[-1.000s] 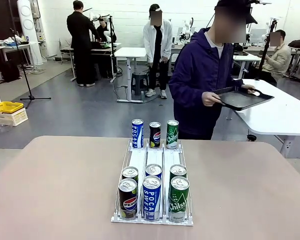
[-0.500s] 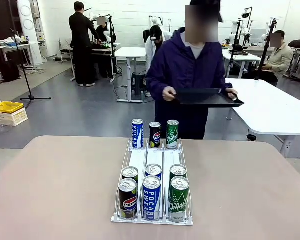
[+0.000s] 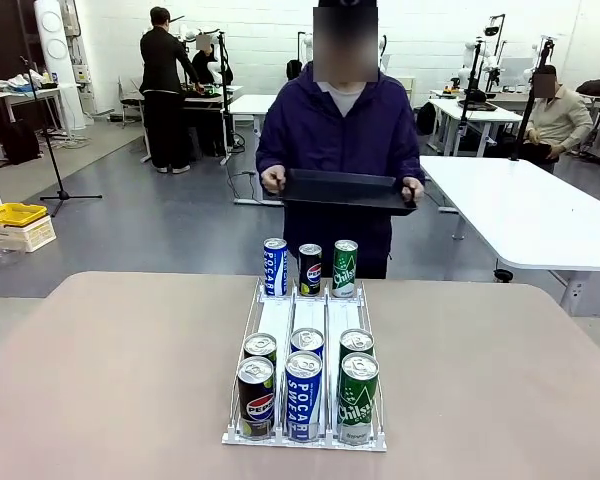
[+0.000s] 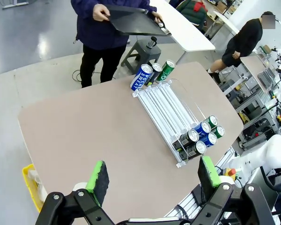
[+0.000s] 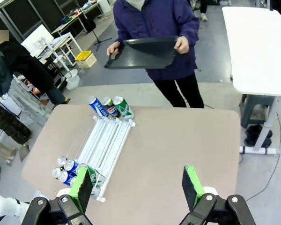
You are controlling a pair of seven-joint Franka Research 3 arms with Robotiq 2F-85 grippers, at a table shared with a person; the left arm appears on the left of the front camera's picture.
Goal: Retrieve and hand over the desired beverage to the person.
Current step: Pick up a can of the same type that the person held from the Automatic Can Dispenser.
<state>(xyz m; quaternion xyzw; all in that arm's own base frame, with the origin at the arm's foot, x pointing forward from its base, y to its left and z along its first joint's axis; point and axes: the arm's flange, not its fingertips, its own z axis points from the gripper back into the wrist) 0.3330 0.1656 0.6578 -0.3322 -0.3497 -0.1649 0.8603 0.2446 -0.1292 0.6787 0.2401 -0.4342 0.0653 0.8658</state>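
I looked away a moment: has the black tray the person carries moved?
Yes. In the front view the black tray has gone left, from over the white table edge to straight behind the can rack, held by the person.

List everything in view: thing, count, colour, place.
Table: one, beige, foreground.
Rack: one, white, table centre.
Pepsi cans: three, black, two near-left, one far-middle.
Pocari Sweat cans: three, blue, two near-middle, one far-left.
Chilsung cans: three, green, two near-right, one far-right.
Tray: one, black, held beyond table's far edge.
Person: one, purple jacket, holding tray.
Left end effector: one, black, green pads, open above table.
Right end effector: one, black, green pads, open above table.
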